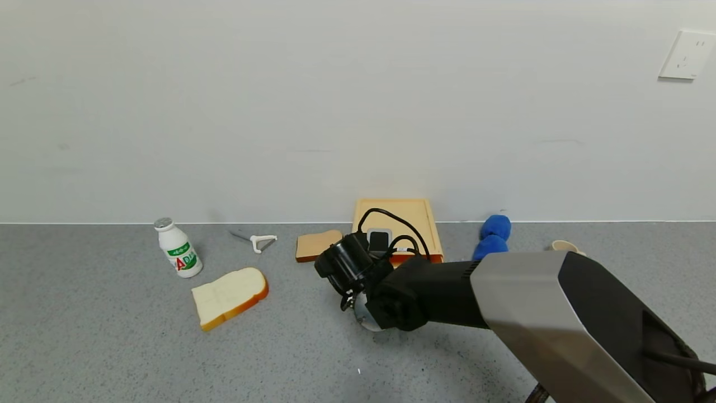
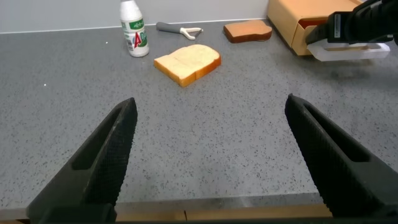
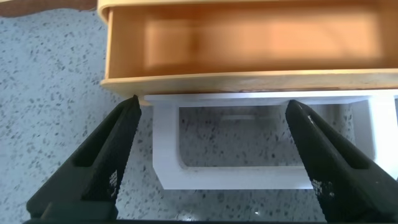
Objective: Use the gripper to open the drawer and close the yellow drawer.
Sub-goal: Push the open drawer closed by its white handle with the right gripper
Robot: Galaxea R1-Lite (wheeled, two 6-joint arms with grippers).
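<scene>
The pale yellow drawer stands against the back wall, and its white loop handle points toward me. My right gripper reaches in from the right to the drawer's front. In the right wrist view it is open. Its left dark jaw stands left of the handle and its right one over the handle's near bar without touching it. The drawer's yellow front edge lies just beyond. My left gripper is open and empty over the table's front edge. From there I see the drawer and the right gripper far off.
A white bottle, a peeler, a pale toast slice and a brown toast slice lie left of the drawer. A blue object and a small cup lie to its right. The wall is close behind.
</scene>
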